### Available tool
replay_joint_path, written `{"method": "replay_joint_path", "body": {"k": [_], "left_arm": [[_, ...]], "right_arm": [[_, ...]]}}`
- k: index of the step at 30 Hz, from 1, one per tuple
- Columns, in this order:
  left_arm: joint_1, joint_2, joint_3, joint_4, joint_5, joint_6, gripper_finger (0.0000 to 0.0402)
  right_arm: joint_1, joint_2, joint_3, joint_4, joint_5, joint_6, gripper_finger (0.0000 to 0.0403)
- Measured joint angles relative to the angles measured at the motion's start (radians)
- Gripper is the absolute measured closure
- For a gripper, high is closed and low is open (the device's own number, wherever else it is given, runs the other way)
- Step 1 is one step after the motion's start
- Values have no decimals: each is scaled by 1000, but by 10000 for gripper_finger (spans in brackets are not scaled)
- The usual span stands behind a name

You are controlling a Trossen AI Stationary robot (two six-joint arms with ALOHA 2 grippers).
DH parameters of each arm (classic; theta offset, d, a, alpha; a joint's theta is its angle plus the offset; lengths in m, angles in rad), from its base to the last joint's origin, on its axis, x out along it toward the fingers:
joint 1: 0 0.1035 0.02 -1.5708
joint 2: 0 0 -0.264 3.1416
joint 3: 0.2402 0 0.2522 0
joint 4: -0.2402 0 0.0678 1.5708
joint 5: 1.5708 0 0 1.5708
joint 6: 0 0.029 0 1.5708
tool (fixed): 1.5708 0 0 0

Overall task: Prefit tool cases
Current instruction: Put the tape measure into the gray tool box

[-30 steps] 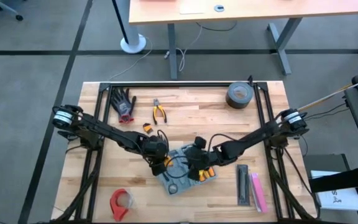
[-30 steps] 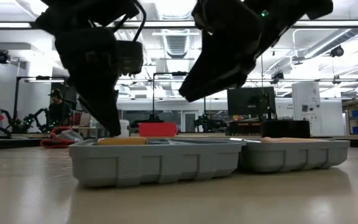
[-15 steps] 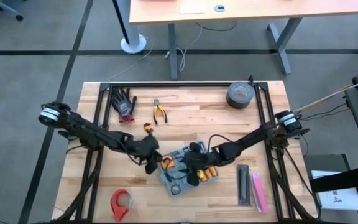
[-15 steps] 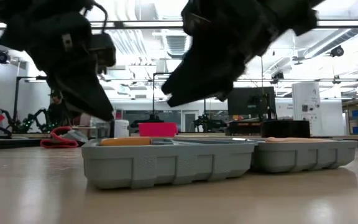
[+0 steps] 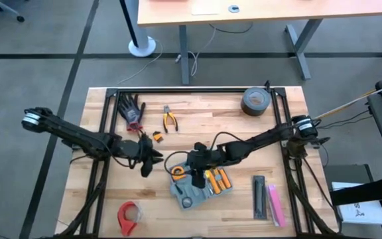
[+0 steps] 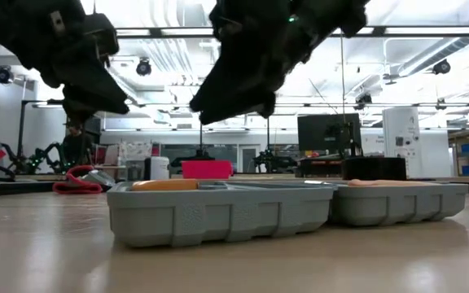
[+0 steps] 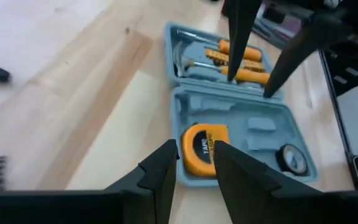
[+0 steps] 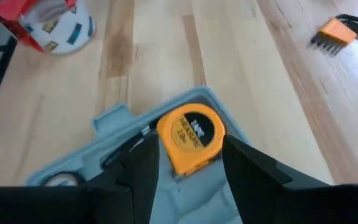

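The left gripper [image 5: 147,161] has pulled back off the tool case [image 5: 201,182] over the last second — a moment ago it was down at the case's near corner, and now it hangs over bare table [image 5: 197,113] just beside it, fingers [image 7: 160,174] a small way apart with nothing between them. From its own camera the open case lies straight ahead, the yellow tape measure [image 7: 202,148] sitting in the tray nearest the fingertips and the orange-handled hammer and screwdriver in the far half.

The right gripper [image 5: 194,170] has slid across the case toward that same end. It now hovers directly over the tape measure [image 8: 190,134], which shows between its two spread fingers [image 8: 143,163]; they have been narrowing, but nothing is pinched — the low view shows both grippers clear above the case [image 6: 218,213].

My reading: the left arm has finished its part at the tape measure and handed that corner over; the right arm looks set to press or seat the tape measure in its slot. The case rests flat and open on the table, below the right gripper and to one side of the left. Red tape roll [image 5: 128,215], pliers [image 5: 170,119], gloves [image 5: 132,109] and the grey tape roll [image 5: 254,101] lie well away from both grippers.
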State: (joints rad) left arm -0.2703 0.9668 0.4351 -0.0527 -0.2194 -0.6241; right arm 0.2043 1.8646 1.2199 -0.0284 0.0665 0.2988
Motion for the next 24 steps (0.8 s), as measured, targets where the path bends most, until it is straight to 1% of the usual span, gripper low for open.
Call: {"method": "replay_joint_path", "body": {"k": [3, 5, 9, 13, 16, 18, 20, 22, 24], "left_arm": [[0, -44, 20, -56, -28, 29, 288], [0, -72, 29, -114, -36, 44, 288], [0, -105, 55, -167, -45, 65, 288], [0, -124, 89, -212, -46, 82, 288], [0, -132, 124, -251, -53, 93, 288], [1, -144, 139, -322, -60, 94, 288], [1, -142, 165, -344, -70, 94, 288], [2, -154, 185, -411, -86, 89, 288], [3, -152, 213, -421, -96, 84, 288]], "right_arm": [[-4, 32, 23, -3, -8, -26, 250], [-5, 63, 50, 3, -25, -38, 250], [-5, 138, 125, -32, -75, -79, 252], [-4, 191, 222, -154, -74, -140, 257], [-5, 199, 281, -243, -69, -179, 264], [-5, 200, 302, -246, -69, -197, 269], [-6, 192, 307, -273, -69, -203, 274], [-7, 187, 317, -278, -68, -206, 279], [-10, 181, 329, -307, -68, -208, 282]]}}
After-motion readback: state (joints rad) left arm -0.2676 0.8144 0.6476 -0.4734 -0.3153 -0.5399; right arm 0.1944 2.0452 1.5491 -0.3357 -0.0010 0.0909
